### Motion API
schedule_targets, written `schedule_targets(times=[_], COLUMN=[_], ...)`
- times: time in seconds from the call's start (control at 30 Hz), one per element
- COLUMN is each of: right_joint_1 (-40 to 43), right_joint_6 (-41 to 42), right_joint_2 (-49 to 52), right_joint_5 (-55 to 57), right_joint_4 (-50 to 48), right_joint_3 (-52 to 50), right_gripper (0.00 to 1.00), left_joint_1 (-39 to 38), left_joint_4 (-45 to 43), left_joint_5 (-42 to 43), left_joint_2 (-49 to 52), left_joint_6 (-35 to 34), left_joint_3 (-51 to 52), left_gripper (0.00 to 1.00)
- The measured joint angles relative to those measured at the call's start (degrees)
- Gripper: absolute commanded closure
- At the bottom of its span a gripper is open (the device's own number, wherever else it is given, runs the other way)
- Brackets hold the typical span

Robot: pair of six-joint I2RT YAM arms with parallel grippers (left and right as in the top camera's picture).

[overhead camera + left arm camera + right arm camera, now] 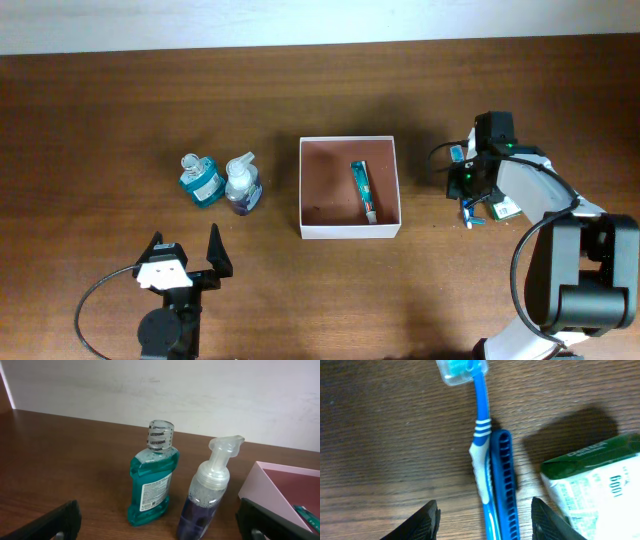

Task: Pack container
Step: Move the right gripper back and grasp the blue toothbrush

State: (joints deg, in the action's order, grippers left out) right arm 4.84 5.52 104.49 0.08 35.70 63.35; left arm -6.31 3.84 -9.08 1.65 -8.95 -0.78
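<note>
The container [310, 190], a square white-walled box with a reddish-brown floor, sits mid-table and holds a teal toothpaste tube [363, 189]. A teal mouthwash bottle [201, 180] and a clear pump bottle with purple liquid [242, 184] stand to its left; both show in the left wrist view, mouthwash [151, 480] and pump bottle [207, 494]. My left gripper [185, 257] is open and empty, near the front edge. My right gripper [485, 520] is open, low over a blue toothbrush [482, 445] and a dark blue razor [504, 480], right of the container.
A green and white packet [592, 480] lies just right of the razor, close to my right finger; it also shows in the overhead view [506, 208]. The container's pink corner [265, 485] shows at the right of the left wrist view. A white wall backs the table.
</note>
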Motion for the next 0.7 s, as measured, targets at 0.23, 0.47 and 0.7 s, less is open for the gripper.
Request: schedule_targets(times=[0.23,0.47,0.7], right_joint_1=[-0.4,-0.4,-0.4], right_joint_6=[-0.3,-0.6,-1.4], right_joint_2=[0.0,0.0,0.0], right_joint_5=[-0.1,-0.2,-0.2], right_joint_4=[0.0,0.0,0.2], right_joint_3=[0.0,0.0,0.0], right_gripper=[0.48,0.67,0.78], left_joint_1=[0.0,0.0,0.0], left_joint_4=[0.0,0.0,0.0], left_joint_5=[0.0,0.0,0.0], left_joint_2=[0.0,0.0,0.0], left_joint_6=[0.0,0.0,0.0], left_joint_3=[0.0,0.0,0.0], left_gripper=[0.01,0.01,0.01])
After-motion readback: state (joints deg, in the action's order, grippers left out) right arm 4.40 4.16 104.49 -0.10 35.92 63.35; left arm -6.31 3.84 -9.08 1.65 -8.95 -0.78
